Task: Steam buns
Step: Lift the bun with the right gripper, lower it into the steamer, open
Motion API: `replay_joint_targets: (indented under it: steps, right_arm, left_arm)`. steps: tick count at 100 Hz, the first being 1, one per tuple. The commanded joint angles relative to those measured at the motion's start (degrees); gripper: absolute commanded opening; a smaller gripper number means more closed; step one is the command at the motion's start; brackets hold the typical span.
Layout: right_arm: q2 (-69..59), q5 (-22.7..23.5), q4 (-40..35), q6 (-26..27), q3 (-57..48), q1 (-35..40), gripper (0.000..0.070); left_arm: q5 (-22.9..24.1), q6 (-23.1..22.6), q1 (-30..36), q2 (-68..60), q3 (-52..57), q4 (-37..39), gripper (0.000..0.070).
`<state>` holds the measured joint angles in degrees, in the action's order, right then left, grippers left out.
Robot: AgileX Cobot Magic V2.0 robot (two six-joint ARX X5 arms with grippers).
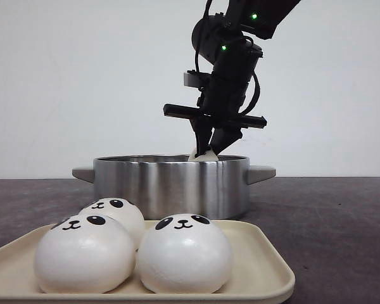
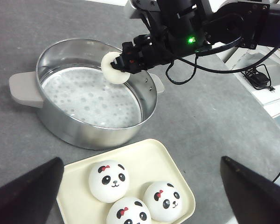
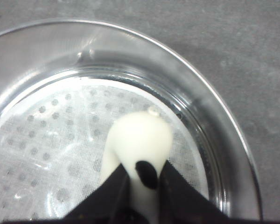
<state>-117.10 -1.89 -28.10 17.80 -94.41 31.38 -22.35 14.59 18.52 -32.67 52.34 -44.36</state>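
front view: three glossy white panda-faced buns (image 1: 183,252) on tray (image 1: 266,269)

The front view sits low, close to table level, looking forward across the tray (image 1: 266,266) with three buns (image 1: 184,253) large in the foreground and the pot (image 1: 171,183) side-on behind. The left wrist view looks steeply down from farther off, taking in the pot (image 2: 84,130), the tray (image 2: 177,168) and the right arm (image 2: 233,23) together. The right wrist view hangs very close, straight down into the pot (image 3: 214,135), so the pot is shared by all three views and the tray by the first two.
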Motion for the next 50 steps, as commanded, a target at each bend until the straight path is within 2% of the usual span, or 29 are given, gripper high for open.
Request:
replay_joint_targets:
  steps: [1,7,11,50]
  right_arm:
    - [-2.2,0.2,-0.4,-0.3,-1.1,0.3,0.0148]
    - [-2.4,0.2,-1.0,-0.2,-1.1,0.3,0.0290]
    - [-2.5,0.2,-1.3,-0.2,-1.1,0.3,0.0324]
    - [-2.1,0.5,-3.8,0.2,-2.2,-0.1,0.0344]
  left_arm:
    - [0.3,0.0,0.2,-0.3,0.6,0.6,0.0700]
    - [0.3,0.0,0.2,-0.3,0.6,0.6,0.0700]
    - [0.3,0.0,0.2,-0.3,0.6,0.6,0.0700]
    - [0.2,0.3,0.3,-0.3,0.6,0.1,0.0700]
